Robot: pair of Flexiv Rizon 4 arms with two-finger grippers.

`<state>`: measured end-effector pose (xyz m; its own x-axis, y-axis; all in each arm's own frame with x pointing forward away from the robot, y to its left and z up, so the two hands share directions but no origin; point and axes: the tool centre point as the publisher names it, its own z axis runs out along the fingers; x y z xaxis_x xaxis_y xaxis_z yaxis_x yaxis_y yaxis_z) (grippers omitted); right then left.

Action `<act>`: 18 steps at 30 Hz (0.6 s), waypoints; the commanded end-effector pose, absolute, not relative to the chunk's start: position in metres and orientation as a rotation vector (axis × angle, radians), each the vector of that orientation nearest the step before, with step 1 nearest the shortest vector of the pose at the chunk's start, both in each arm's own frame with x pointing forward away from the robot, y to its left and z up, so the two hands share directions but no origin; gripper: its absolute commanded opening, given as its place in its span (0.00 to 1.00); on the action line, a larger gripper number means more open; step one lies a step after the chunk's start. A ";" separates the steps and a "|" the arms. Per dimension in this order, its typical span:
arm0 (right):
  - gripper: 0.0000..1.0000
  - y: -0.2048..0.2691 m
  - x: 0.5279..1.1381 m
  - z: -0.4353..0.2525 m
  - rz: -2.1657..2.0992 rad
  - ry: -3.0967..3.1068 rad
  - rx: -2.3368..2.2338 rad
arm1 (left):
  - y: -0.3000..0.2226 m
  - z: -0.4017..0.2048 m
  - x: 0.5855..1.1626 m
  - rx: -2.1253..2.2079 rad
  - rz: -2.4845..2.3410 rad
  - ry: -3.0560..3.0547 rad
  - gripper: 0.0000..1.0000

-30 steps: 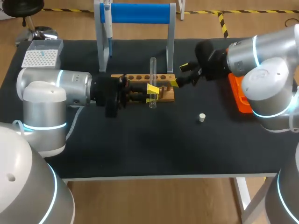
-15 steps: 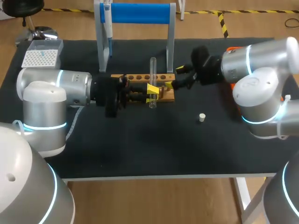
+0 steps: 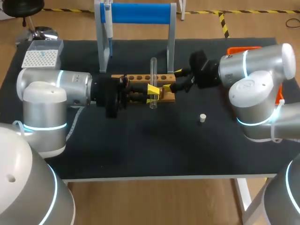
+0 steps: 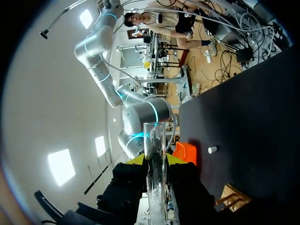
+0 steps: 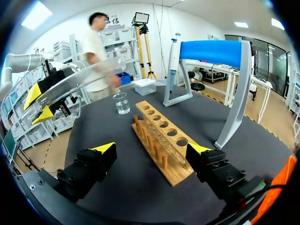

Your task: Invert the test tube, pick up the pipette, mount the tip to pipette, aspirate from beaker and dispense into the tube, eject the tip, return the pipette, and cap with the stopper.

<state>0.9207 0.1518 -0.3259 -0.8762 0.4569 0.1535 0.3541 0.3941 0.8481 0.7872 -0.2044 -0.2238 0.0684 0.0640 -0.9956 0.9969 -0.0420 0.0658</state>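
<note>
Left gripper [image 3: 152,92] is clamped on the test tube [image 3: 153,70], one yellow tip on each side of the glass. The tube is held roughly level, front to back, higher than the wooden rack [image 3: 140,78], and the fingers grip it near its front end. The left wrist view shows the same thing: the tube [image 4: 153,154] runs straight out between the two fingers [image 4: 136,159], and it looks empty to me.

Right gripper [image 3: 173,79] sits at the right end of the rack with its jaws spread wide and nothing in them. From its own camera, the rack [image 5: 161,136] stretches away ahead of the gripper [image 5: 152,150] with its near end roughly between the open fingers. I don't see any contact there.

The pipette [image 3: 108,26] hangs on the left post of the blue-barred stand [image 3: 140,13] at the back of the table [image 3: 140,150]. The tip box [image 3: 41,57] is at the back left corner. The little white stopper [image 3: 202,118] sits alone on the black tabletop, to the front right of the rack and well away from both grippers. The beaker [image 5: 123,104] only shows in the right wrist view, past the far end of the rack, with some clear liquid in it. There's an orange container [image 3: 243,48] mostly hidden behind the right arm
</note>
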 end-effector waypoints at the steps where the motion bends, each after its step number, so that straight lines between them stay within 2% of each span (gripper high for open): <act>1: 1.00 0.153 0.921 -0.330 1.500 2.532 0.748 | -0.205 -0.223 0.787 1.319 -1.154 1.188 0.00; 18: 1.00 0.150 0.922 -0.333 1.489 2.523 0.769 | -0.205 -0.223 0.787 1.319 -1.154 1.188 0.00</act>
<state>0.9217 0.1501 -0.3322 -0.8651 0.4771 0.1549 0.3662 0.3898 0.8449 0.7872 -0.2044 -0.2238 0.0684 0.0640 -0.9956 0.9969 -0.0420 0.0658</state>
